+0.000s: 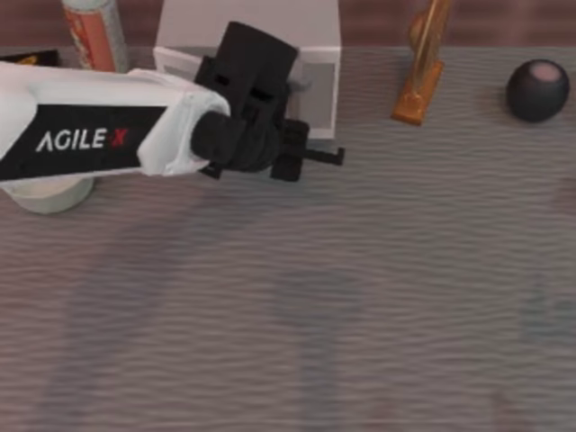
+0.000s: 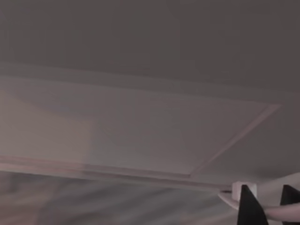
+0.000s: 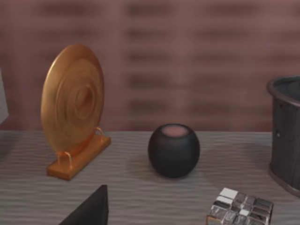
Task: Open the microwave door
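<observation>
The microwave (image 1: 270, 27) stands at the back of the table, left of centre. My left arm reaches across its front and hides most of the microwave door. In the left wrist view the door (image 2: 140, 126) fills the picture, a pale frame round a grey window. Its slim pale handle (image 2: 276, 212) runs between the two dark fingers (image 2: 248, 208). My left gripper (image 1: 310, 155) (image 2: 269, 206) is shut on that handle, just in front of the oven's right front corner. My right gripper (image 3: 96, 208) is parked out of the top view, far from the microwave.
A gold disc on a stand (image 1: 421, 72) (image 3: 72, 108) and a black round speaker (image 1: 537, 90) (image 3: 174, 150) sit right of the microwave. An orange-labelled can (image 1: 94, 31) and a pale round object (image 1: 49, 193) are at the left. A dark bin (image 3: 286, 136) and a mirrored cube (image 3: 241, 208) lie near the right arm.
</observation>
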